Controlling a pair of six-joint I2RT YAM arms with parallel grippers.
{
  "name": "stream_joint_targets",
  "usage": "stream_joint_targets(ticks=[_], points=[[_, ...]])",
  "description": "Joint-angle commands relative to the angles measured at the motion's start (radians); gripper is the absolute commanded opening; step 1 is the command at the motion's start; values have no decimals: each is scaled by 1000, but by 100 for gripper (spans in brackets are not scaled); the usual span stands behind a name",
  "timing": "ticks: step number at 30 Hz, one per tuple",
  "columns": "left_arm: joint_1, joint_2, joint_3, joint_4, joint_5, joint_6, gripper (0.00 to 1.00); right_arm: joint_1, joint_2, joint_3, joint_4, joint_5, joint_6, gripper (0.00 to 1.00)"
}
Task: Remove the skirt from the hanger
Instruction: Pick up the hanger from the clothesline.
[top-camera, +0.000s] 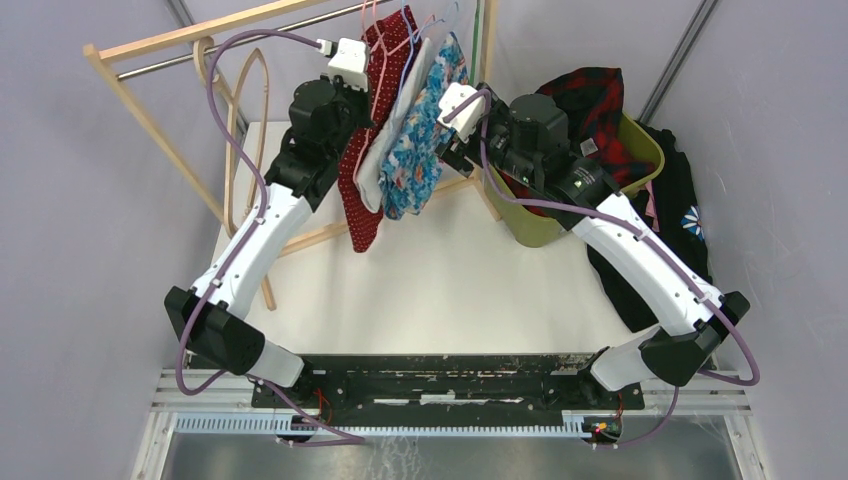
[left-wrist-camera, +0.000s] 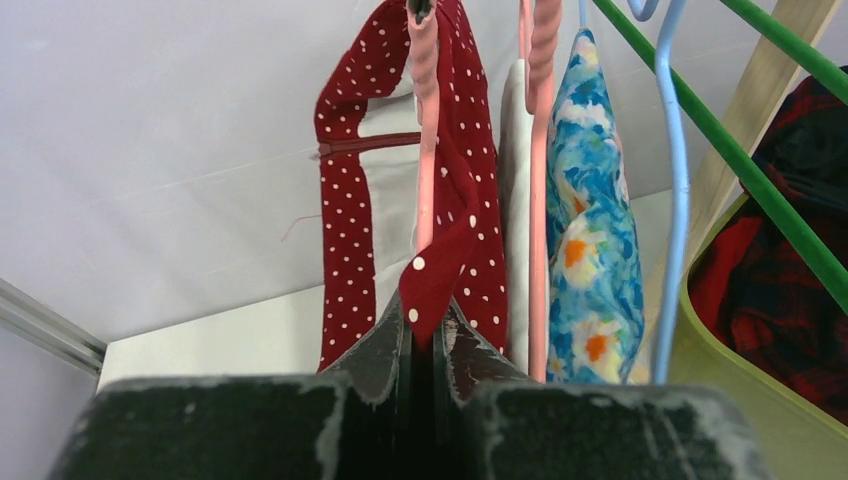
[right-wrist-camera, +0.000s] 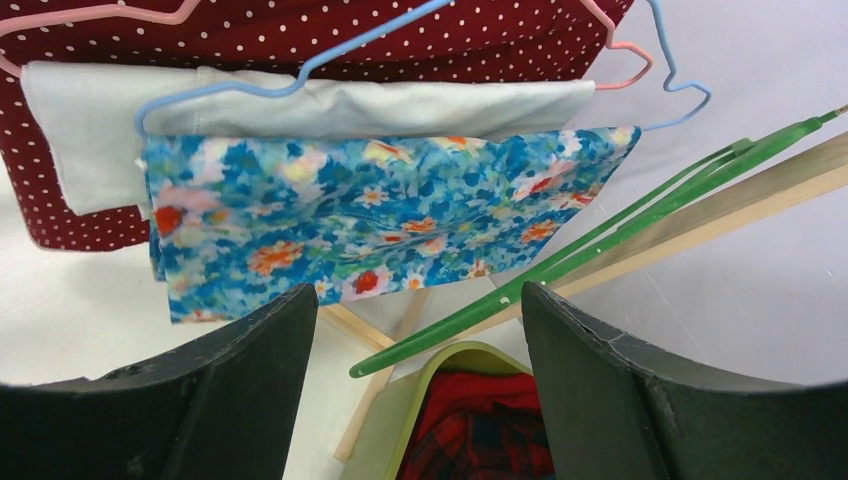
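Note:
A red skirt with white dots (left-wrist-camera: 480, 180) hangs on a twisted pink hanger (left-wrist-camera: 427, 130) at the rail. My left gripper (left-wrist-camera: 428, 315) is shut on a fold of its cloth just below the hanger arm; in the top view the left gripper (top-camera: 352, 125) presses against the skirt (top-camera: 358, 195). My right gripper (right-wrist-camera: 418, 292) stands open with nothing between its fingers, in front of a blue floral garment (right-wrist-camera: 380, 220). From above, the right gripper (top-camera: 452, 122) sits right of the hanging clothes.
A white garment (right-wrist-camera: 300, 110) hangs between the red and floral ones. An empty green hanger (right-wrist-camera: 600, 245) slants above a green bin (top-camera: 530, 225) holding red plaid cloth. The wooden rack (top-camera: 150, 120) carries empty wooden hangers (top-camera: 250, 100). Dark clothes (top-camera: 680, 200) lie right.

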Motion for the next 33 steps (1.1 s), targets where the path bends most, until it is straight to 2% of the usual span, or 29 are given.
stream_joint_targets(ticks=[1, 6, 8, 12, 14, 17, 23, 28, 33], points=[[3, -1, 23, 98, 0, 20, 3, -3, -38, -5, 48, 15, -3, 81], [7, -46, -91, 235, -15, 28, 3, -2, -37, -7, 47, 15, -4, 81], [18, -40, -69, 219, -11, -6, 3, -3, -36, -10, 47, 15, -4, 81], [20, -32, -18, 208, -111, -62, 3, -3, -35, -10, 48, 14, -2, 81], [20, -61, -54, 289, -122, -40, 3, -3, -37, -14, 48, 15, -2, 81], [27, -87, -96, 411, -99, -6, 3, -2, -34, -18, 49, 17, -4, 81], [28, -98, -61, 453, -54, 1, 3, -2, -33, -22, 51, 17, -2, 81], [27, -161, -198, 542, -23, -4, 3, -5, -31, -29, 54, 21, -5, 81], [28, -208, -381, 760, -14, 70, 3, -4, -18, -23, 54, 16, -1, 82]])
